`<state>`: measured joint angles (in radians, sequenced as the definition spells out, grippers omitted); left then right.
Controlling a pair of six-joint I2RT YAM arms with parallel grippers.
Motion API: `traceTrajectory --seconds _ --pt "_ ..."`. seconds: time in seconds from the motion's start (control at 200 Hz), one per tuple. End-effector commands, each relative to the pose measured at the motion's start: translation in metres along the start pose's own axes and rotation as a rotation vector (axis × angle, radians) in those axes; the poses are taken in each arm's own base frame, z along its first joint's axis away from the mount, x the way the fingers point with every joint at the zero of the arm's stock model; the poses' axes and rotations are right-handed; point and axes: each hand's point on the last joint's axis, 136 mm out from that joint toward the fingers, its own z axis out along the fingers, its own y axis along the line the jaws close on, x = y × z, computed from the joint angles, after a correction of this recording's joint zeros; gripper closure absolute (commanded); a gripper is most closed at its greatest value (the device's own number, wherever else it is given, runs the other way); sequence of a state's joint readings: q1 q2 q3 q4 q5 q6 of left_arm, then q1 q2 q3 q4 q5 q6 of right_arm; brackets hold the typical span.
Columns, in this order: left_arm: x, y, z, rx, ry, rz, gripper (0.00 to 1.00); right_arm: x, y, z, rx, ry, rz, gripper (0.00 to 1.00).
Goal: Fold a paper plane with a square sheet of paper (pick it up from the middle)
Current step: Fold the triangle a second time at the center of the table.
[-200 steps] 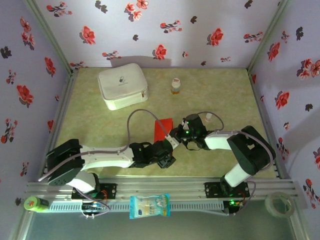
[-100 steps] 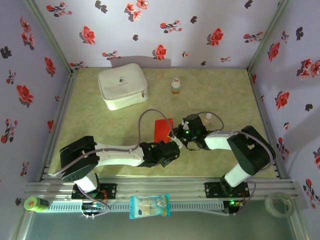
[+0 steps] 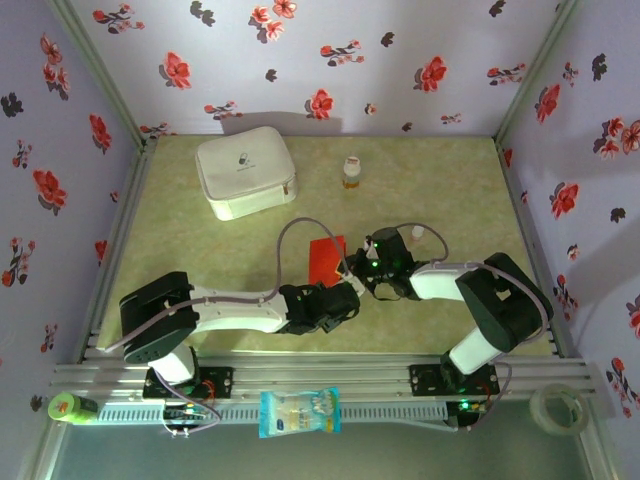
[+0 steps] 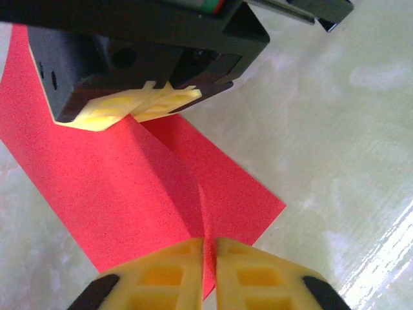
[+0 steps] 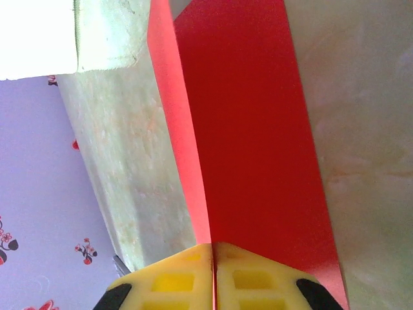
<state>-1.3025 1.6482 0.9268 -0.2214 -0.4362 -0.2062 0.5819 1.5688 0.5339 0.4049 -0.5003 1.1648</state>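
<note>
The square sheet of paper (image 3: 326, 258) is bright red and lies mid-table, bent up along a raised crease. In the left wrist view the red sheet (image 4: 129, 194) runs from my left gripper (image 4: 210, 248), shut on the near end of the crease, to the right gripper's yellow fingertips (image 4: 139, 106), which pinch the far end. In the right wrist view my right gripper (image 5: 213, 248) is shut on the fold of the paper (image 5: 251, 148). From above, the left gripper (image 3: 346, 291) and right gripper (image 3: 354, 268) meet at the sheet's right edge.
A white zip case (image 3: 246, 172) stands at the back left, a small bottle (image 3: 351, 172) behind the paper and another (image 3: 417, 234) by the right arm. On the front rail lie a blue-and-white snack packet (image 3: 299, 412), a green item (image 3: 70, 407) and a tape roll (image 3: 558, 405).
My left arm reached forward to the paper's right edge, and its jaws closed on the raised crease. The right gripper kept its pinch and stayed in place.
</note>
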Motion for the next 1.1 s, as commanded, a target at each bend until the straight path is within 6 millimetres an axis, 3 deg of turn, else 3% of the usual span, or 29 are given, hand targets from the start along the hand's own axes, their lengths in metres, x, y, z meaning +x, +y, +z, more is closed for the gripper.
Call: traceTrajectory --seconds 0.0,0.27,0.485,0.655,0.825,1.095 --pt "-0.01 0.004 -0.005 -0.021 -0.026 -0.012 0.98 -0.004 0.001 -0.005 0.007 -0.022 0.012 0.9" --pt "-0.012 0.006 -0.009 0.049 -0.038 -0.084 1.0 -0.005 -0.007 -0.013 0.072 -0.042 -0.02 0.82" --pt "-0.016 0.005 -0.016 0.24 -0.065 -0.237 1.0 -0.013 -0.022 -0.044 0.215 -0.132 -0.066 0.61" --pt "-0.017 0.012 -0.018 0.386 -0.082 -0.38 1.0 -0.014 -0.03 -0.066 0.261 -0.197 -0.076 0.59" --pt "-0.014 0.017 -0.015 0.452 -0.071 -0.449 1.0 0.001 -0.026 -0.064 0.19 -0.139 -0.071 0.68" --pt "-0.01 0.024 -0.009 0.452 -0.062 -0.502 1.0 0.031 -0.02 -0.043 0.156 -0.014 -0.113 0.93"
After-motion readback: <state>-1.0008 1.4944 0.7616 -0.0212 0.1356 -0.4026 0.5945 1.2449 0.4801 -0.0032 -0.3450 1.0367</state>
